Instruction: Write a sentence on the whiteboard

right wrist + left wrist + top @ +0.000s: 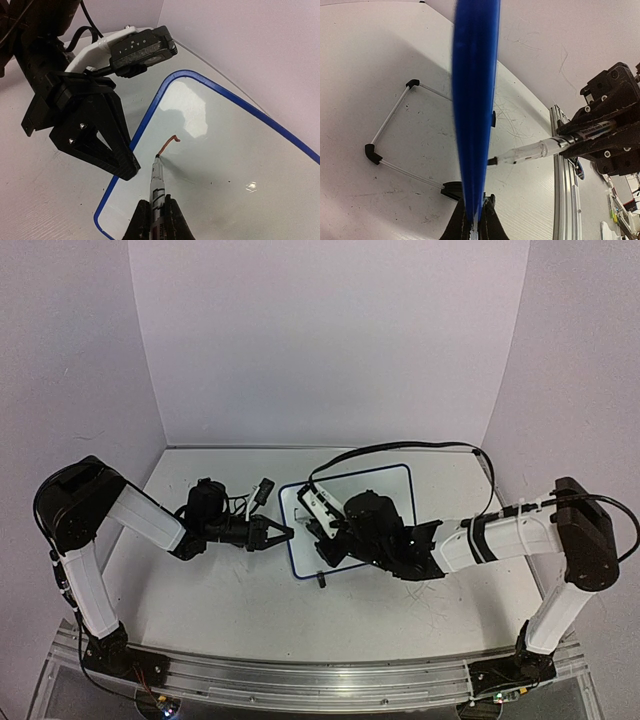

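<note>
The whiteboard [395,485] with its blue rim stands tilted at the table's middle. My left gripper [285,533] is shut on its left rim, seen edge-on in the left wrist view [475,100] between the jaws of that gripper [476,220]. My right gripper [157,205] is shut on a marker [157,185] whose tip touches the board [225,150]. A short reddish-brown curved stroke [167,144] runs from the tip. No words of the sentence show. The left gripper's fingers [120,160] clamp the rim just left of the marker.
The board's wire stand [395,107] and a black clip foot [451,190] rest on the scuffed tabletop behind it. An aluminium rail [300,675] runs along the near edge. A black cable [400,448] arcs over the board. Walls close the back and sides.
</note>
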